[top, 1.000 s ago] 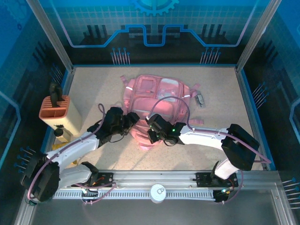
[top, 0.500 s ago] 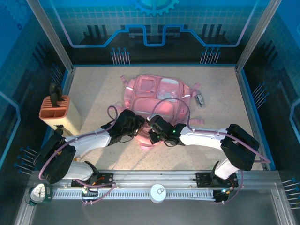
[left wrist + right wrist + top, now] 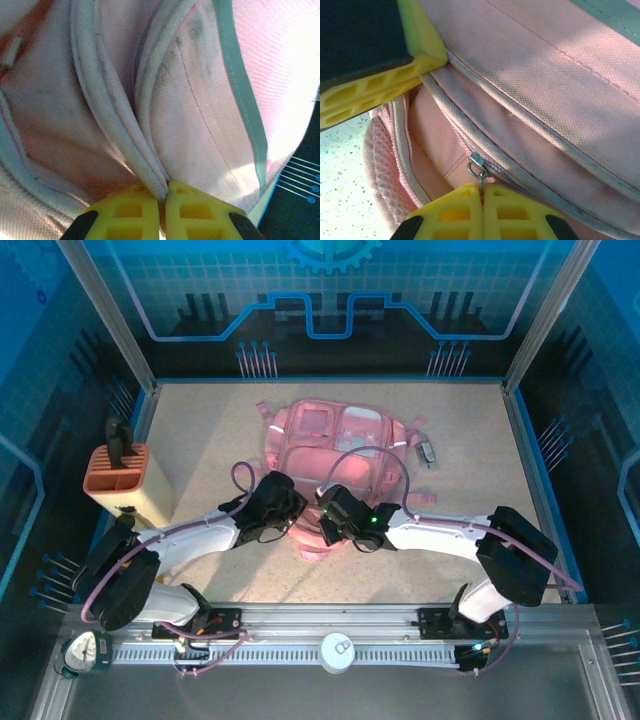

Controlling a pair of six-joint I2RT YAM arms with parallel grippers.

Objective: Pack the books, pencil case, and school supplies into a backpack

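Observation:
The pink backpack (image 3: 335, 435) lies flat in the middle of the table, its near end under both grippers. My left gripper (image 3: 292, 508) sits at that near edge; in the left wrist view it (image 3: 165, 189) is shut on a pale piped seam of the backpack (image 3: 210, 110). My right gripper (image 3: 320, 523) is just right of it. In the right wrist view it (image 3: 482, 189) is shut on the metal zip pull (image 3: 476, 167) of the backpack (image 3: 545, 75), and the left gripper's yellow finger (image 3: 380, 80) presses the zip edge above. The books and pencil case are out of view.
An orange slotted holder (image 3: 115, 470) stands on a cream box (image 3: 145, 502) at the table's left edge. A small dark object (image 3: 427, 452) lies just right of the backpack. Blue walls and metal posts ring the speckled table (image 3: 200, 420).
My left arm has swung right to the backpack's near edge, and its jaws have shut on the seam. My right gripper stays shut on the zip pull, nearly still.

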